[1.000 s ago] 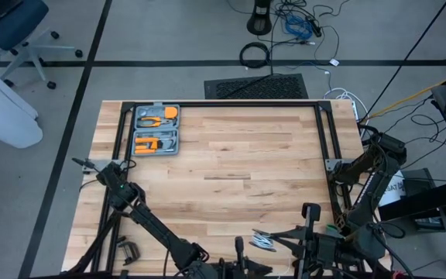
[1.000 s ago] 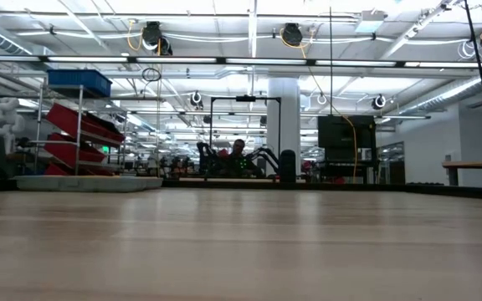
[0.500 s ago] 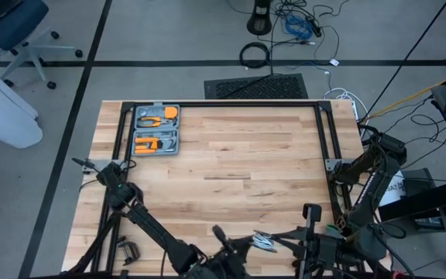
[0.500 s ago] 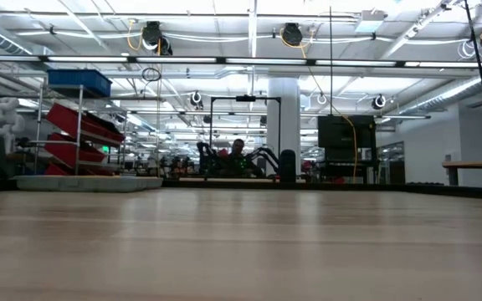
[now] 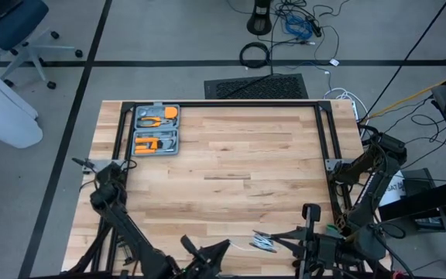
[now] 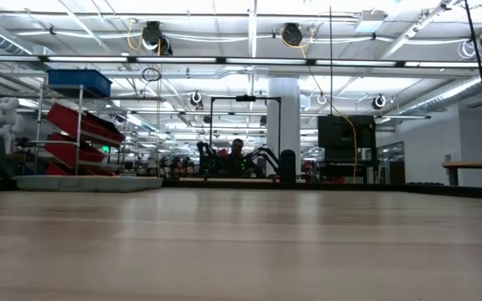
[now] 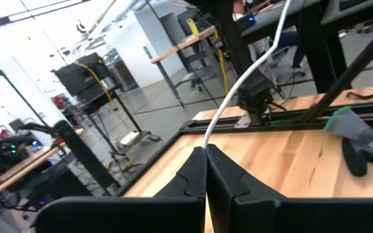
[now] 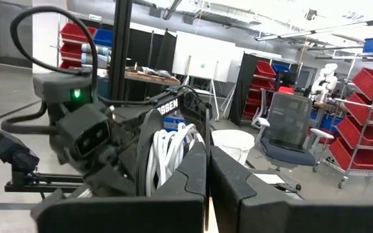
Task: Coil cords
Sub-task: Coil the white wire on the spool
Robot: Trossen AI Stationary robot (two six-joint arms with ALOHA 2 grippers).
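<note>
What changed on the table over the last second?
The left end effector, shut on the white cord, swung away from the right end effector toward the table's left side. The right end effector stayed shut by the cord bundle. The tool case stayed put.

I count one tabletop, one grey tool case at its far left corner, one white cord by the near edge, and my two pincers.
</note>
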